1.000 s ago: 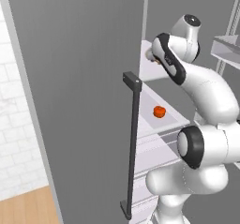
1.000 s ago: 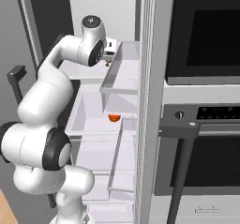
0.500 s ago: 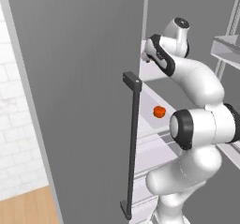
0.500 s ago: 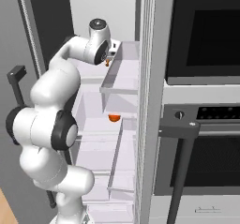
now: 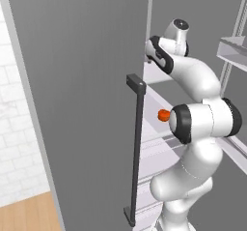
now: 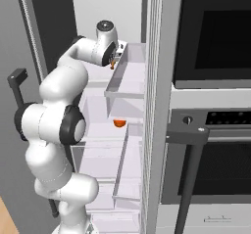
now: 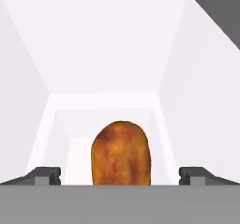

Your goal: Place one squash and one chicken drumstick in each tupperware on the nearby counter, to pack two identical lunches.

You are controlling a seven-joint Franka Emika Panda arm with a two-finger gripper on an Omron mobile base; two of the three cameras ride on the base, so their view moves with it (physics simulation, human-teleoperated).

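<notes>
The white arm reached into the open refrigerator, its gripper at the upper shelf (seen from the right base camera, the hand sat just beside the shelf's right end). In the hand view, 1 golden-brown chicken drumstick stood between the 2 dark fingertips, its plump end rising toward the white back wall of the compartment. The fingertips stood wide apart at either side of the frame, each clear of the meat, so the gripper was released and grasping nothing. A sliver of the same drumstick showed by the hand in the right base view. On the shelf below, the small round orange-red squash lay alone, well apart from the gripper; the left base camera caught it partly behind the arm's dark elbow joint. The grey refrigerator door with its long dark handle stood open at the robot's left, and a built-in oven flanked the refrigerator at the right.
</notes>
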